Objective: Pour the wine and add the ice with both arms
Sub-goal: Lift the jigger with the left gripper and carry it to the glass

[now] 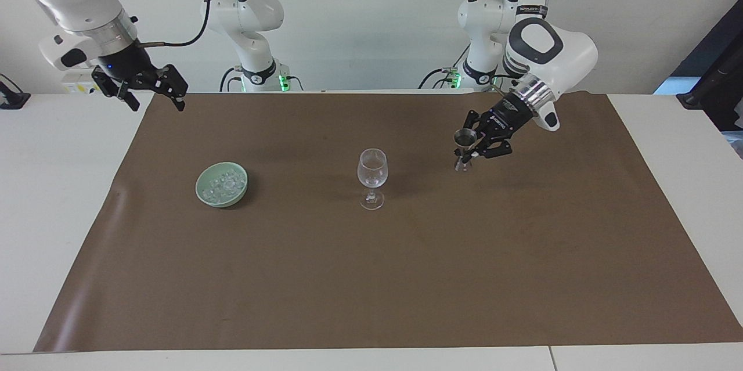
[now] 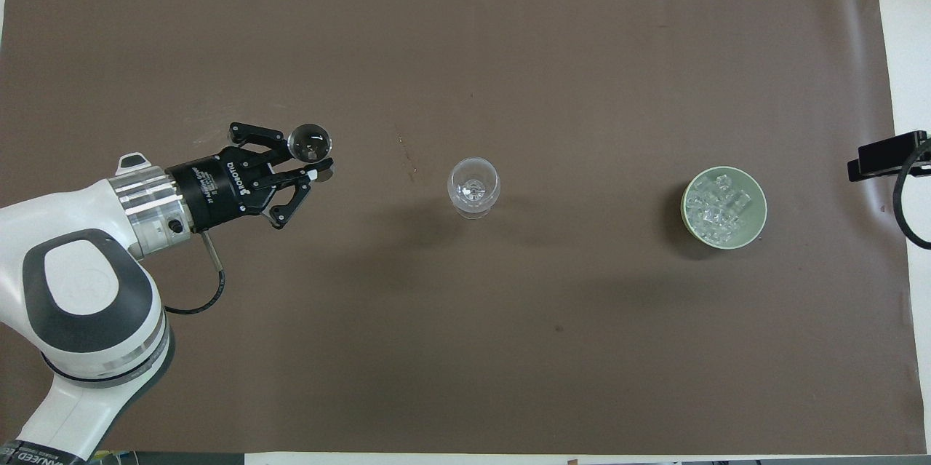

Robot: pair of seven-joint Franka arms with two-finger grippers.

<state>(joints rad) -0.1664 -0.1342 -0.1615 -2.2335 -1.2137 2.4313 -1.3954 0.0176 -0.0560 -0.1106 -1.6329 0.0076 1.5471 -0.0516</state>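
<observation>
Lying heaped in one pale green bowl (image 1: 222,184) toward the right arm's end of the brown mat (image 1: 371,278), the ice (image 1: 225,182) is a pile of small clear lumps, too many and too crowded to count. One empty wine glass (image 1: 371,178) stands upright at the middle of the mat, well apart from the bowl. The left gripper (image 1: 471,147) is raised over the mat between the glass and the left arm's end, its fingers closed on one small metal jigger (image 1: 464,147) held nearly upright; the ice is well apart from it, with the glass between them. The right gripper (image 1: 152,87) waits in the air over its own end of the mat, fingers spread and holding nothing.
</observation>
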